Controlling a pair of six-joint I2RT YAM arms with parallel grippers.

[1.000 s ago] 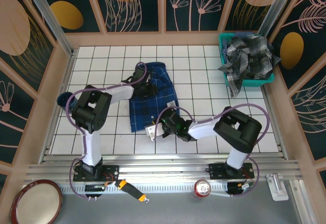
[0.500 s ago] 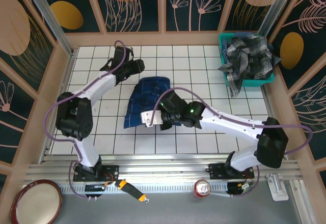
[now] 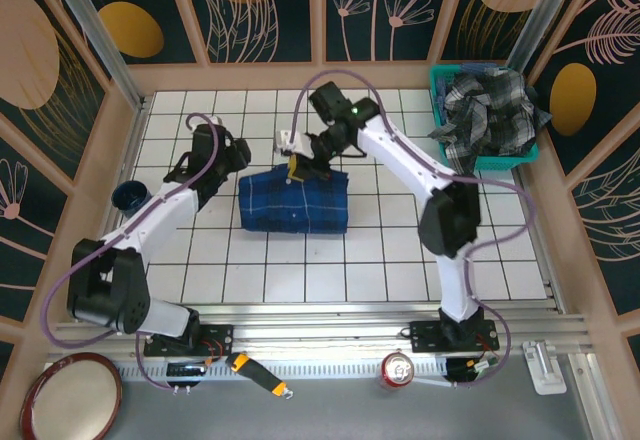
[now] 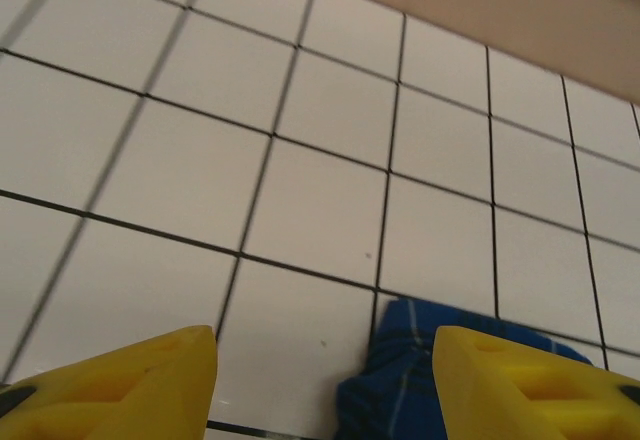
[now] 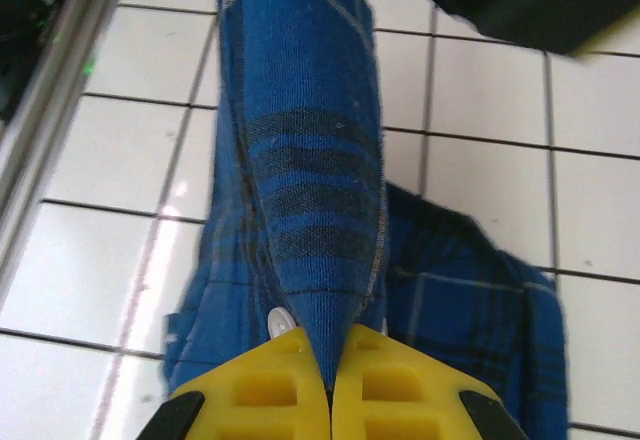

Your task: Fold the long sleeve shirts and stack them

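So the navy-blue plaid shirt (image 3: 295,203) looks mostly folded. Right gripper (image 5: 330,380) pinches it, left gripper (image 4: 325,360) gapes empty. Grey checked shirt (image 3: 490,110) far right isn't started.

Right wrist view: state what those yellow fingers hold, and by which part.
The right gripper is shut on the navy-blue plaid cloth shirt, pinching a raised fold of fabric along a stitched edge, beside a white button.

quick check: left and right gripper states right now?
Left gripper: open, holding nothing.
Right gripper: closed, pinching a fold of the navy-blue shirt.
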